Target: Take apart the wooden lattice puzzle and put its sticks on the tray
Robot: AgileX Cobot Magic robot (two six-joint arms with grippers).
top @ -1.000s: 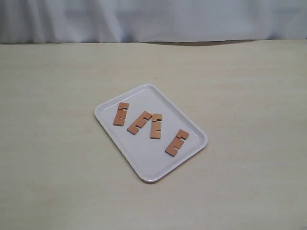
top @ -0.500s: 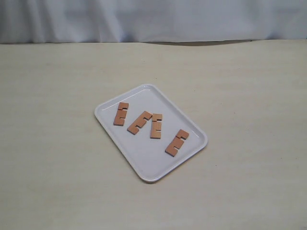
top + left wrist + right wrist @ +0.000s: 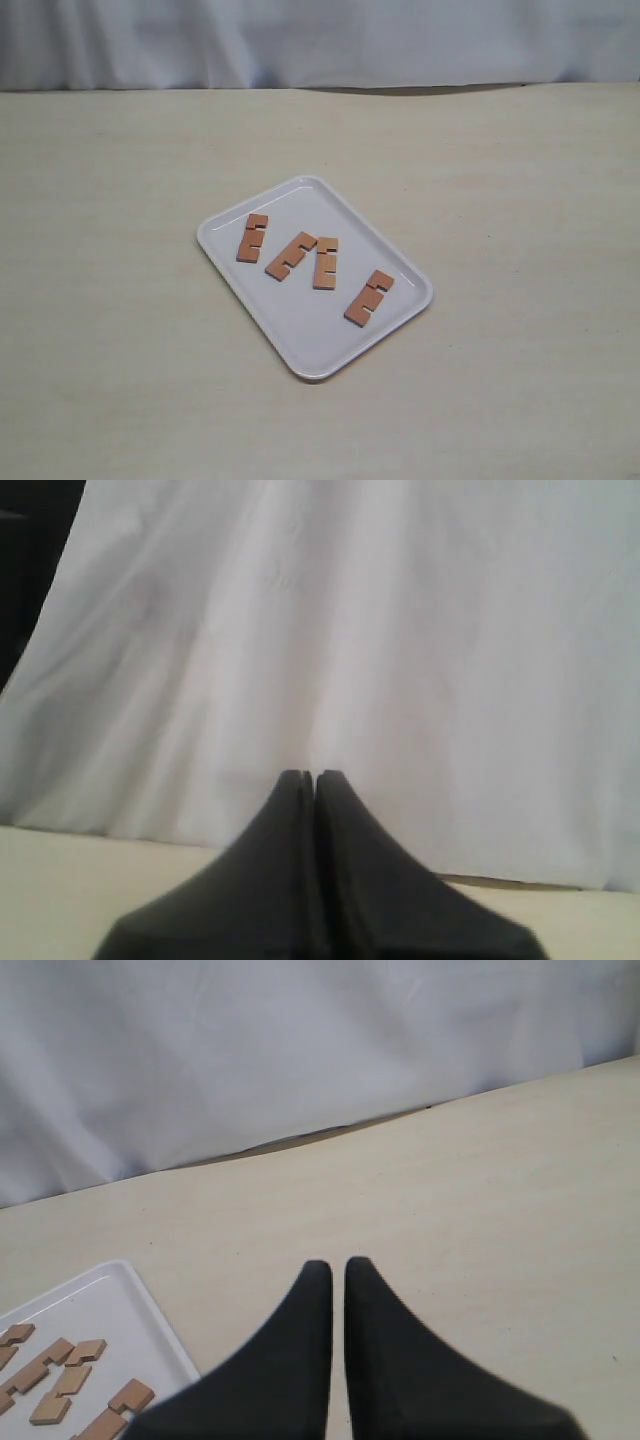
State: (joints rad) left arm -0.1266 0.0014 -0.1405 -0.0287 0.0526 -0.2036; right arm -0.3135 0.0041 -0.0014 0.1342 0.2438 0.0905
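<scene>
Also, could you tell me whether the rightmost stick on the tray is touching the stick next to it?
Apart. The exterior view shows a strip of bare white tray between the rightmost stick and its neighbour.

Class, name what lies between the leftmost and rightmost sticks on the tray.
The second stick and the third stick, flat on the tray; the exterior view shows this.

Right wrist view: tray (image 3: 120, 1300) cut by the frame, one corner showing, part of it behind the right fingers (image 3: 300, 1360). Sticks (image 3: 85, 1350) run out of frame; count unclear there. Left wrist view: soft focus. Left fingers (image 3: 270, 880) cut off at base. Dark patch (image 3: 30, 560) beside white cloth (image 3: 400, 630) unidentifiable.
</scene>
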